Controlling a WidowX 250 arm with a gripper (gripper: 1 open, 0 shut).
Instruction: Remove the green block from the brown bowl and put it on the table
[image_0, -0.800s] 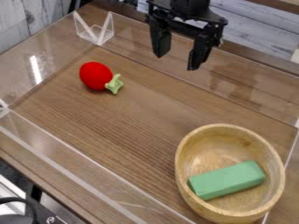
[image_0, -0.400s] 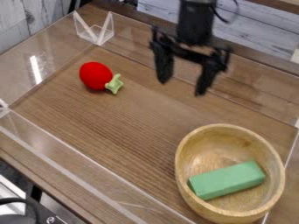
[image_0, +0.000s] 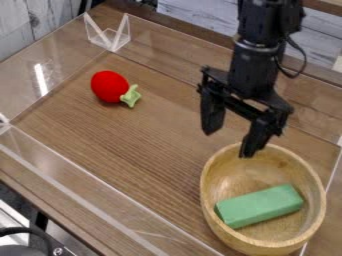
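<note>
Open-jawed and empty, the gripper (image_0: 234, 125) points straight down right of centre frame, hanging from a near-vertical black arm just above the far rim of the brown bowl (image_0: 222, 165). Below and slightly right, the green block (image_0: 261, 206) lies flat inside the bowl, long axis rising toward the right; the table (image_0: 120, 145) spreads left.

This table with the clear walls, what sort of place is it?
Probably a robot test bench: a wood-grain table fenced by clear walls, a black arm's open tool, and props like a red toy.
</note>
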